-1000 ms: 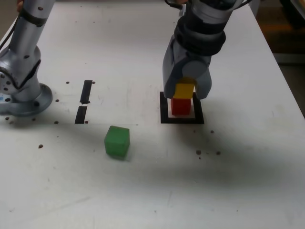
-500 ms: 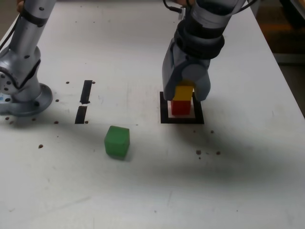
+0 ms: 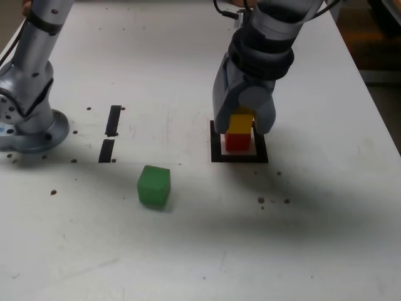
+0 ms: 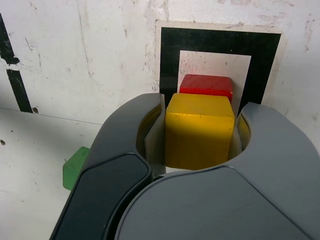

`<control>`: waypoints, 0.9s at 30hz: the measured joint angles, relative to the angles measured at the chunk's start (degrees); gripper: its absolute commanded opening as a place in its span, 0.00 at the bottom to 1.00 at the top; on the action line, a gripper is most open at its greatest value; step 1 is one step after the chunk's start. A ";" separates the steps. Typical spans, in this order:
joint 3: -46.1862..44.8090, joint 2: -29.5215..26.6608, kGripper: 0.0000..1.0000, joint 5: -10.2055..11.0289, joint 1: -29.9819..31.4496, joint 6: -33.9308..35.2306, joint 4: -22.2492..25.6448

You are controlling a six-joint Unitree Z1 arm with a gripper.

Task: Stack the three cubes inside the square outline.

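The grey two-jawed tool was clenched around the solid yellow cube, directly above the solid red cube. The red one sat inside the square outline of thick black tape. The solid green cube lay on the white worktop, outside the outline, toward the exterior view's left, well apart from the other two.

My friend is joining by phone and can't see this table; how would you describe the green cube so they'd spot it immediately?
On the white table, find the square black outline. The green cube sits outside it, nearer the camera and toward the exterior view's left. It stands alone, while the red and yellow cubes are at the outline.
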State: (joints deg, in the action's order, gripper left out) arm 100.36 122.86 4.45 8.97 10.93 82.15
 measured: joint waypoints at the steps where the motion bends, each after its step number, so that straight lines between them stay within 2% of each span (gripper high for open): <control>1: -0.03 0.04 0.36 -0.01 -0.06 -0.04 0.04; 5: -0.05 0.09 0.50 -0.47 -0.18 -0.46 0.12; 12: -0.05 0.43 0.81 -1.17 -0.41 -1.48 0.18; 16: -0.05 0.48 0.94 -1.20 -0.44 -1.58 0.11; 19: -0.05 0.48 0.99 -1.08 -0.45 -1.57 0.12; 23: -0.03 0.29 1.00 -0.69 -0.50 -1.08 0.60; 27: -0.27 -3.46 1.00 -0.38 -0.49 -0.20 2.96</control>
State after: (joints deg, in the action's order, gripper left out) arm 100.09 119.40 4.07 8.48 10.73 85.11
